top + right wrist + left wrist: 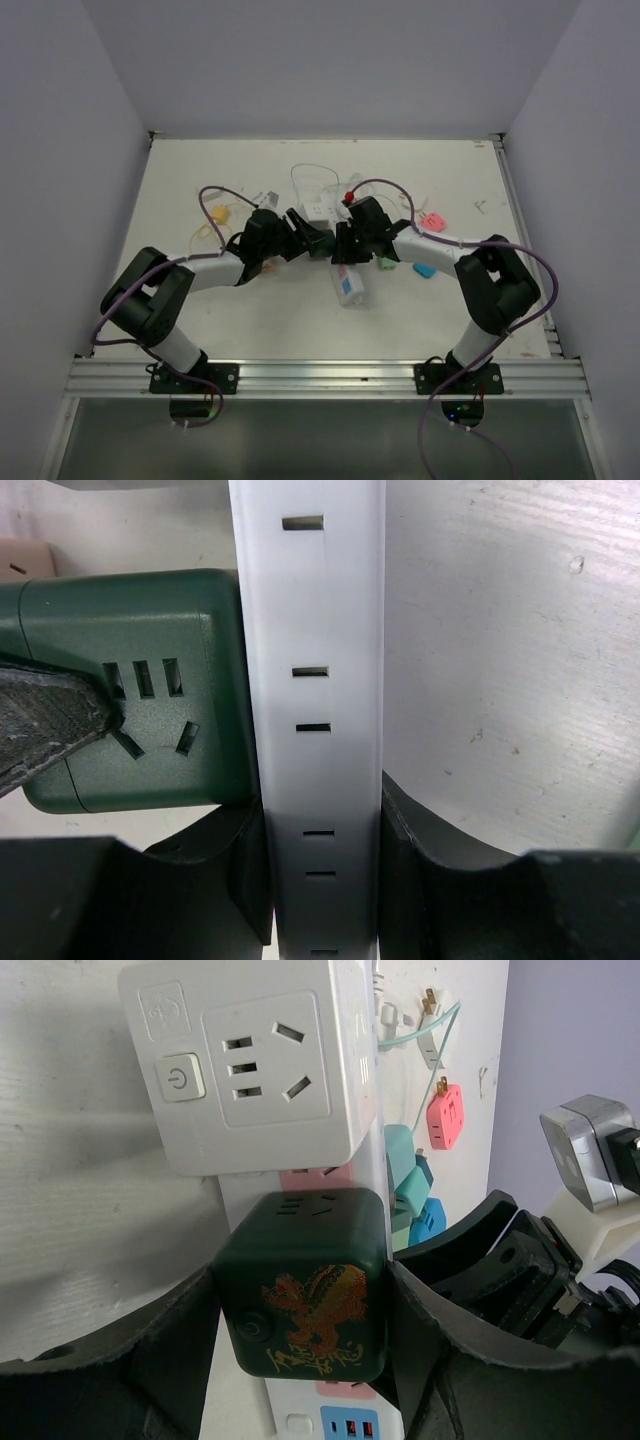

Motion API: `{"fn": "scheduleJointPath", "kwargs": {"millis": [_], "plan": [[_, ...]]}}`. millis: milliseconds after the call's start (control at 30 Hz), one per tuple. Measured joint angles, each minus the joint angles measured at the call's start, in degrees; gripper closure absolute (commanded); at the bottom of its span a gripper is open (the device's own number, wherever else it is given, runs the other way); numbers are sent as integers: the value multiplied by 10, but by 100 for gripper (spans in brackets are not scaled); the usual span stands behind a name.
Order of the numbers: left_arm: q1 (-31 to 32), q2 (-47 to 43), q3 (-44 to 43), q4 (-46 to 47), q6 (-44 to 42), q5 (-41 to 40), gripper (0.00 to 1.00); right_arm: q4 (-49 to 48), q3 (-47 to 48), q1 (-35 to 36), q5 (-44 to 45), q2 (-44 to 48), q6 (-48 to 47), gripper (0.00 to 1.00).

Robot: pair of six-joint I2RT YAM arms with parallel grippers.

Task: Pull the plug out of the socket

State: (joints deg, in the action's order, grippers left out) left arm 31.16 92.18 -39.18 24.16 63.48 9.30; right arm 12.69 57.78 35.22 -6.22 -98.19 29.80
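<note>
Your left gripper (305,1322) is part open, fingers (190,1335) pressed on both sides of the dark green cube plug (300,1260), which sits against the socket (315,610). Your right gripper (318,880) is clamped across the socket's long sides, mid-table. Past the plug, a white cube adapter (250,1060) sits on the same strip. Farther out, a loose pink plug (447,1117) lies on the table (90,1210).

The plug (300,1260) sits on the socket (315,600), between the left claw's (303,1305) fingers. Just beyond that claw, a cube adapter (255,1060) stands on the same socket. The socket runs between the right claw's (325,880) fingers. Loose plugs (445,1120) lie on the desk (80,1210), right of the left claw.
</note>
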Motion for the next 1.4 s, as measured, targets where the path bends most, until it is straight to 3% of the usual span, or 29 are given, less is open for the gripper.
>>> {"fn": "scheduleJointPath", "kwargs": {"millis": [567,867,1000,1400], "plan": [[-12,-67,55,-3,16,12,100,-5,-9,0,-39,0,-10,100],[-41,-115,101,-1,15,34,100,-2,-22,-82,76,24,11,100],[-45,-116,107,-16,6,34,100,-3,-27,-85,100,30,9,100],[-49,-92,2,-106,-138,-97,100,-10,-47,-83,87,49,-8,100]]}}
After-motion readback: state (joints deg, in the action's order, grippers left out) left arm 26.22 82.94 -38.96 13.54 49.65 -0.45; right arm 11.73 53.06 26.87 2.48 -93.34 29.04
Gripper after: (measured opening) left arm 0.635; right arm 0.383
